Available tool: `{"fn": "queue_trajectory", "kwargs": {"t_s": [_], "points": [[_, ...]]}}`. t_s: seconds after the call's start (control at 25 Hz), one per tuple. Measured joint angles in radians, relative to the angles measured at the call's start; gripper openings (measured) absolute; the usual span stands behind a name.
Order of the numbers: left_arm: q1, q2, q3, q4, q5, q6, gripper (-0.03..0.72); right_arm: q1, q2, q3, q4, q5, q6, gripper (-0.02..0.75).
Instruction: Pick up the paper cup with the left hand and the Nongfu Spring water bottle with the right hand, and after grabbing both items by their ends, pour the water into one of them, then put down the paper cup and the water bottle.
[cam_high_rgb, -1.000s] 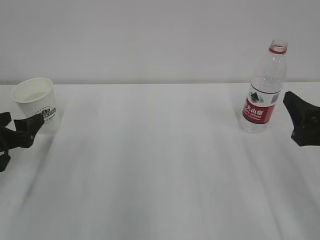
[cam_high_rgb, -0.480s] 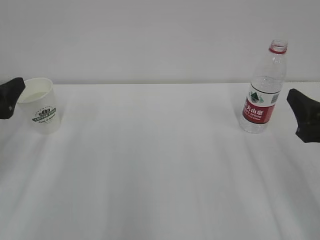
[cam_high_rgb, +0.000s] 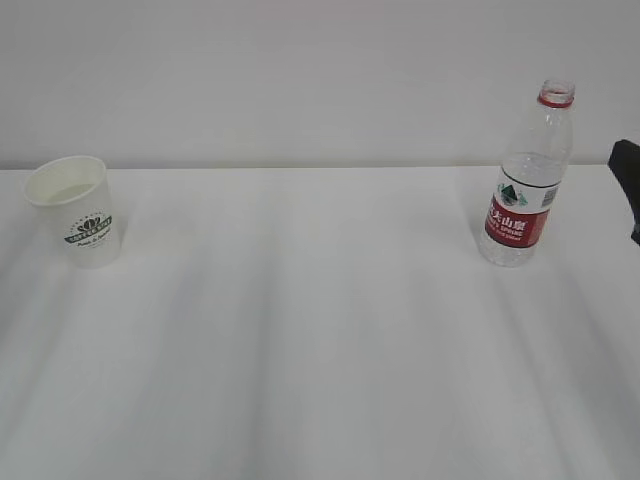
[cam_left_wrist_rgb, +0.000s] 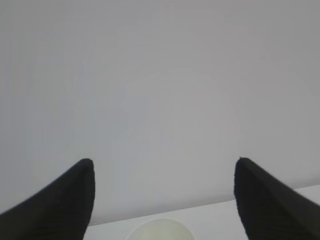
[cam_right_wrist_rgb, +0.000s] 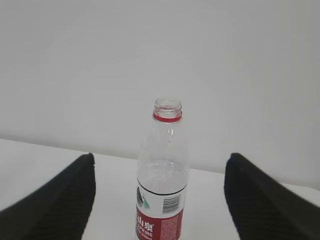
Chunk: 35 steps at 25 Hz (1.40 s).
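Note:
The white paper cup (cam_high_rgb: 76, 212) with its dark green logo stands upright at the table's far left, and nothing touches it. In the left wrist view only its rim (cam_left_wrist_rgb: 160, 231) shows at the bottom edge, below and between the wide-apart fingers of my open left gripper (cam_left_wrist_rgb: 165, 161). The Nongfu Spring water bottle (cam_high_rgb: 526, 185) stands upright and uncapped at the right. My open right gripper (cam_right_wrist_rgb: 160, 156) faces it from a distance, and the bottle (cam_right_wrist_rgb: 162, 180) is framed between its fingers without contact. I cannot make out the water.
The white table (cam_high_rgb: 320, 330) runs back to a plain pale wall. A dark sliver of the right arm (cam_high_rgb: 627, 185) shows at the exterior view's right edge. The left arm is outside that view.
The left gripper has pulled back from the cup and left the exterior view. The right gripper has drawn away from the bottle to the right edge. Cup and bottle stand where they were.

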Motion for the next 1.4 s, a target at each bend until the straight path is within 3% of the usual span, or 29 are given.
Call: {"fn": "queue_trajectory", "kwargs": {"t_s": [0.72, 1.4], "points": [[0.0, -0.508, 0.01, 0.003, 0.487, 0.0, 0.605, 0.0, -0.389, -0.002, 0.0, 0.442, -0.005, 0.595], [0.0, -0.767, 0.014, 0.0, 0.885, 0.0, 0.59, 0.0, -0.653, -0.031, 0.0, 0.827, -0.007, 0.594]]}}
